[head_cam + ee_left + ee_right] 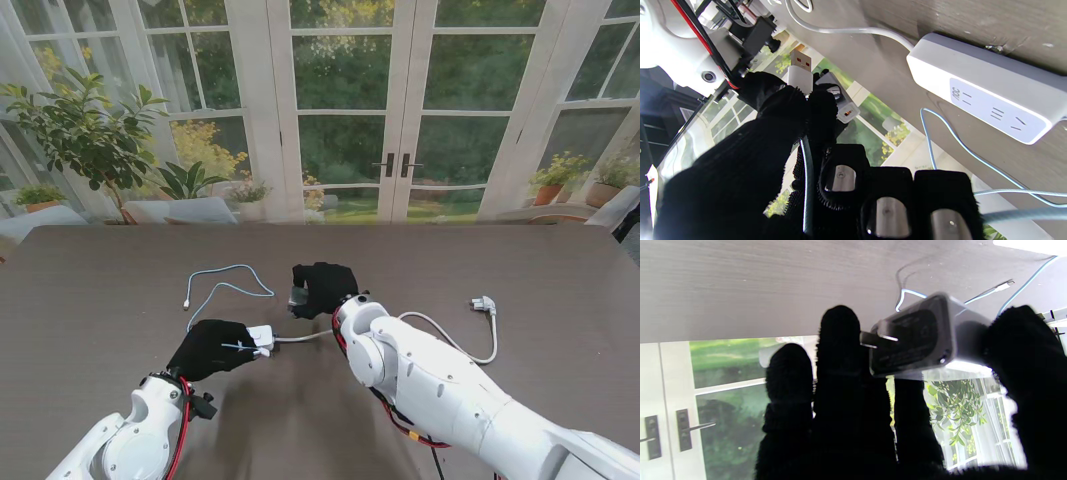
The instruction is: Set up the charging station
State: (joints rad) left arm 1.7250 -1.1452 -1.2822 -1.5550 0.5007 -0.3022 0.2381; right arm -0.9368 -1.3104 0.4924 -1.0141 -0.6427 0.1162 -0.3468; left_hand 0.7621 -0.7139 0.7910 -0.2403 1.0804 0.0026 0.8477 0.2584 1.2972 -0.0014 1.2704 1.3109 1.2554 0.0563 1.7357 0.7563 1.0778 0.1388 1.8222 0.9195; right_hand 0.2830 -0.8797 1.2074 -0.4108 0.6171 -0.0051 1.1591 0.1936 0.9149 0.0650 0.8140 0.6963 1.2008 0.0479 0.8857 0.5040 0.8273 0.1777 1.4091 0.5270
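My left hand [210, 348] is shut on the USB plug [800, 71] of a pale blue cable [228, 285], pinched between thumb and forefinger. A white power strip [262, 337] lies flat on the table right beside that hand, its sockets [993, 106] facing up. My right hand [325, 285] hovers a little farther from me, shut on a grey charger adapter [920, 336] between thumb and fingers. The adapter's two prongs [873, 340] stick out sideways. Its USB port [847, 112] faces the plug at a short distance, the two apart.
The strip's white cord [440, 330] curves off to the right and ends in a wall plug [484, 303] lying on the dark wooden table [90, 290]. The cable's small far connector [186, 303] rests to the left. Glass doors stand behind the table.
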